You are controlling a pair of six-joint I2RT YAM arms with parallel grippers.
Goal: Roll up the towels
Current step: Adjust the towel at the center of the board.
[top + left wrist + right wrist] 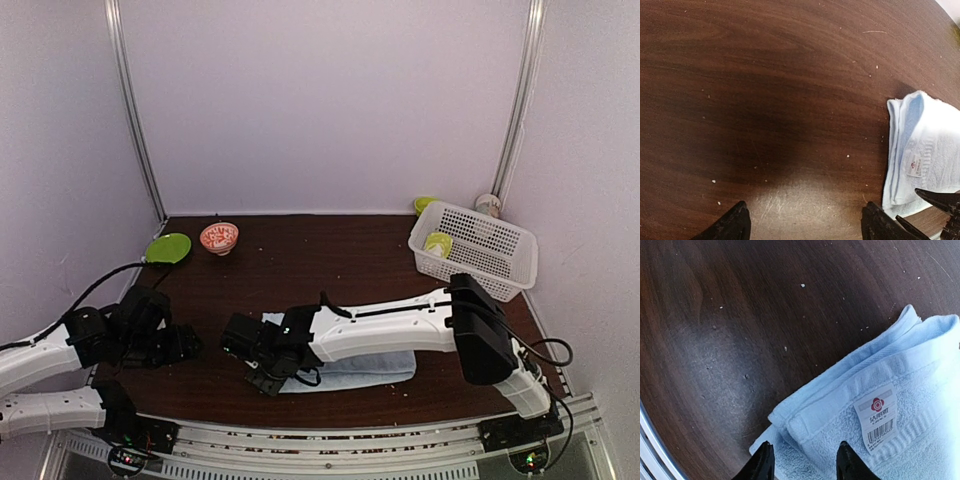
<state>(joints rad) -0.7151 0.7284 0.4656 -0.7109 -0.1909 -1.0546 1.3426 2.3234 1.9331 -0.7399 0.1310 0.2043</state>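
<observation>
The pale blue towel (pixel 365 367) lies folded flat near the table's front edge, under my right arm. In the right wrist view its folded end (pixel 880 390) carries a white label (pixel 879 422). My right gripper (pixel 805 465) is open, and its fingers straddle the towel's near left corner; it also shows in the top view (pixel 262 375). My left gripper (pixel 807 227) is open and empty over bare wood, just left of the towel (pixel 922 145). In the top view it sits at the left (pixel 190 345). No lime-green patterned towel shows clearly.
A white basket (pixel 495 262) at the back right holds a green and cream item (pixel 438 243) that I cannot identify. A green plate (pixel 168 247) and a red patterned bowl (pixel 219 237) sit at the back left. A white cup (pixel 488 204) stands behind the basket.
</observation>
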